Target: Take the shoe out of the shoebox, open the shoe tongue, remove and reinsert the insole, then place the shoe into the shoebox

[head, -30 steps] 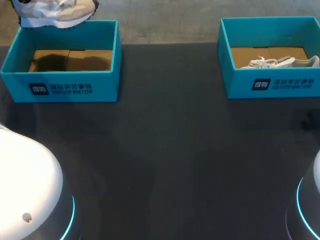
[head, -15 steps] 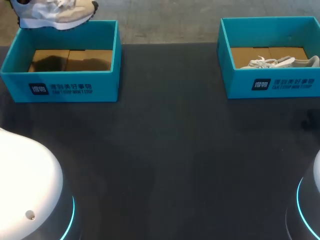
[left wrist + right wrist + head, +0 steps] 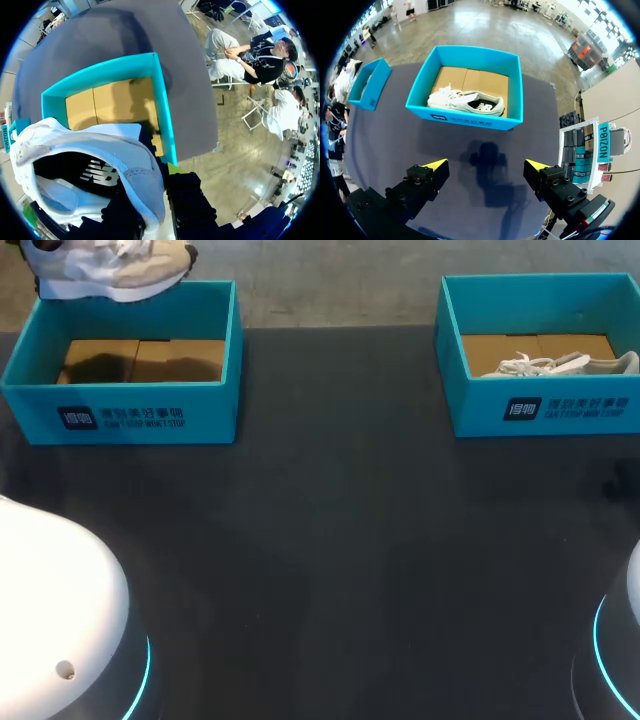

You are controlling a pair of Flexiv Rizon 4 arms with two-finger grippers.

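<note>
Step 1 approx done: my left gripper (image 3: 160,196) clamps the shoe (image 3: 105,268) up over the far edge of its empty box (image 3: 120,418) at the table's (image 3: 340,540) far-left corner, right gripper (image 3: 485,166) gapes wide w/ nothing; tongue, insole & re-boxing left, I reckon.

Ahead of right gripper (image 3: 485,165), fingers spread: shoe (image 3: 467,102) lying inside teal shoebox (image 3: 470,121) on dark table (image 3: 385,135).

A dark, matte table (image 3: 385,145) lies under the right gripper (image 3: 485,165) and runs on ahead of it, with a soft shadow (image 3: 487,160) just ahead of that gripper.
</note>
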